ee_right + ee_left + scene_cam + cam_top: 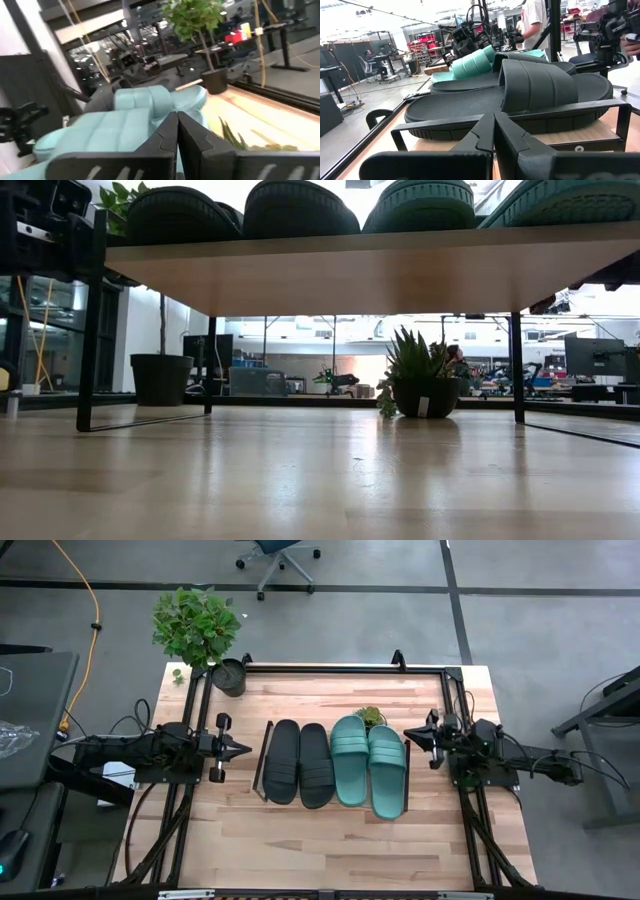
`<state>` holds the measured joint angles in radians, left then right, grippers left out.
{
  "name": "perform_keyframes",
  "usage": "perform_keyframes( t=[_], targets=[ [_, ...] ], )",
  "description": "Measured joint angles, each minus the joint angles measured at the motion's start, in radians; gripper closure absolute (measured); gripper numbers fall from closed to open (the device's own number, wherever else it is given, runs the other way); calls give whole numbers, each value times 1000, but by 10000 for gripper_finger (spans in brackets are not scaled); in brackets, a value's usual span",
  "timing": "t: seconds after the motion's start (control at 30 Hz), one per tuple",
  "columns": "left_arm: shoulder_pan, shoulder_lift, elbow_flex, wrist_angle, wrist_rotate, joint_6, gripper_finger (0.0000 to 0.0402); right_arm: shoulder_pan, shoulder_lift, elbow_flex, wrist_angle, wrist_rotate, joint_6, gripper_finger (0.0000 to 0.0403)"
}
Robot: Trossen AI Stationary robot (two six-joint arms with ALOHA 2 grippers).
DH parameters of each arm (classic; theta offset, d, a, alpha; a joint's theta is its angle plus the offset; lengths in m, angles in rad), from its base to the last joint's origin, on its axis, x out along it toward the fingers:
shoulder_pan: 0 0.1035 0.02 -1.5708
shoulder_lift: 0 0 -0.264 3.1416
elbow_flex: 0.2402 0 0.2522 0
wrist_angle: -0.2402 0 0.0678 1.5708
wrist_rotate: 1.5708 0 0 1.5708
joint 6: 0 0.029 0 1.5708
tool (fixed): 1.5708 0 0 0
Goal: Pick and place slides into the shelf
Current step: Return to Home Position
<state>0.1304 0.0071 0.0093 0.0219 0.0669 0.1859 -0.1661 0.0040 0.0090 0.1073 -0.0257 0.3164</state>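
Four slides lie side by side, soles down, on the shelf (380, 270) at the table's middle: two black ones (283, 762) (316, 765) on the left and two teal ones (350, 760) (386, 770) on the right. The shelf stands on thin black legs (88, 320). My left gripper (245, 749) is shut and level, just left of the outer black slide (520, 95), touching nothing. My right gripper (408, 736) is shut too, just right of the outer teal slide (125, 125), and also touches nothing.
A tall potted plant (200, 630) stands at the table's far left corner. A small succulent (370, 717) sits behind the shelf. Black frame rails (330, 668) run along the table's edges. Bare wood (320, 840) lies toward the near edge. A person (535, 20) stands beyond the table.
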Motion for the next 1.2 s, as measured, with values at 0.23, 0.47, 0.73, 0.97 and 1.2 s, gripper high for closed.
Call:
perform_keyframes(
  t=[0.23,0.47,0.73,0.97,1.2],
  targets=[
    [0,0,0,0,0,0,401,0,0,1,-25,138,-27,403],
    [0,0,0,0,0,0,401,0,1,7,-95,153,-29,403],
    [0,0,0,0,0,0,401,0,0,8,-98,156,-38,403],
    [0,0,0,0,0,0,401,0,0,9,-99,157,-100,403],
    [0,0,0,0,0,0,401,0,0,10,-100,161,-94,403]
  ],
)
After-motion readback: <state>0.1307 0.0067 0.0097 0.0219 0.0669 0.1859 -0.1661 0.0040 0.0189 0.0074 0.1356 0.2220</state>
